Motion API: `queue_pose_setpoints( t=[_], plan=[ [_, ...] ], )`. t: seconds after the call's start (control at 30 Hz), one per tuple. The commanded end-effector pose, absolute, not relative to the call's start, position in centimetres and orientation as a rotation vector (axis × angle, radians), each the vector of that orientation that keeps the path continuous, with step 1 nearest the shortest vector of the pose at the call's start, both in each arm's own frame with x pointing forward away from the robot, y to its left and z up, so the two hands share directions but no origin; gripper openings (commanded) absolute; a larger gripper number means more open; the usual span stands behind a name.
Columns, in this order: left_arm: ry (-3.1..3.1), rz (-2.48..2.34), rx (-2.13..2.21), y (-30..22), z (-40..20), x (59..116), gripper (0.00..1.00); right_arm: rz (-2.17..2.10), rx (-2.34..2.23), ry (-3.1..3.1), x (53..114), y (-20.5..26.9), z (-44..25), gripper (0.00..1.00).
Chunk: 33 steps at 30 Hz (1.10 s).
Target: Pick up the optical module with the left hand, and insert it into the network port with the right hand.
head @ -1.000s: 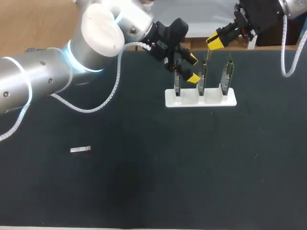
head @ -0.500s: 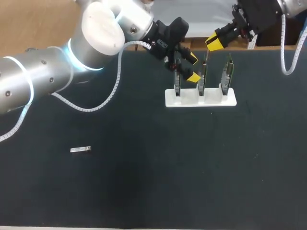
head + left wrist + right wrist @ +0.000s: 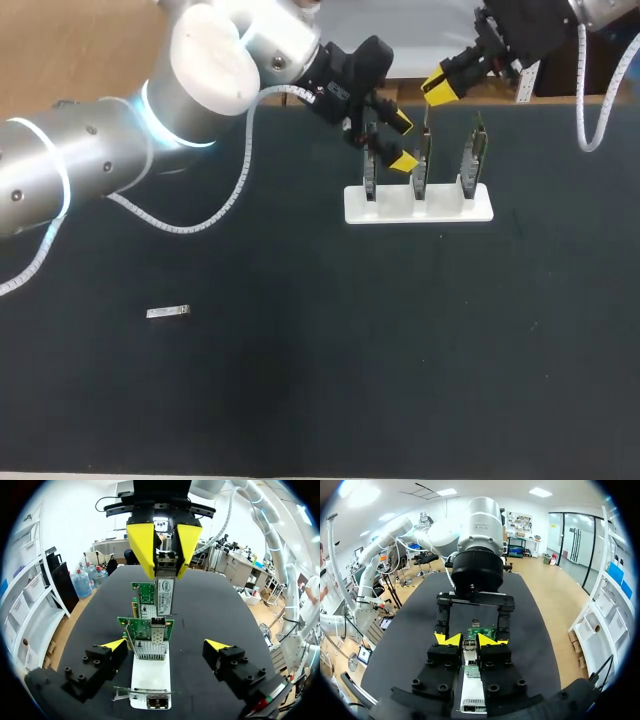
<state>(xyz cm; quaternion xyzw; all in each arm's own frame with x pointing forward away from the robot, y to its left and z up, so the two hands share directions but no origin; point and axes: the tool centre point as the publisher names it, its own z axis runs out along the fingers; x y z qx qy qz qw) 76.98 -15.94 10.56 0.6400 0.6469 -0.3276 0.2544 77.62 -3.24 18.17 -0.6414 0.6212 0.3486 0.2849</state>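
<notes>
R gripper (image 3: 440,84) has edged left, clamped on optical module (image 3: 165,597) over mid network card (image 3: 424,156) in white holder (image 3: 417,206); L gripper (image 3: 402,141) spread wide beside cards.

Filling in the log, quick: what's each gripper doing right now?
Left gripper: open, fingers either side of a network card, not touching it.
Right gripper: shut on the optical module.

Head overhead; wrists close, facing (sharing card rack (image 3: 395,206)).
</notes>
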Motion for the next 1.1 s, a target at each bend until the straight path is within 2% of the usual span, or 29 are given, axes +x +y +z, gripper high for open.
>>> queue_pose_setpoints(
  t=[0.03,1.1],
  plan=[
    [1.761,-0.891,1.744,-16.03,10.63,77.18,1.0,0.929,-1.72,1.668,77.73,-3.07,18.02,0.0],
    [1.761,-0.891,1.744,-16.03,10.63,77.18,1.0,0.94,-1.716,1.694,77.36,-3.2,17.11,0.0]
  ],
)
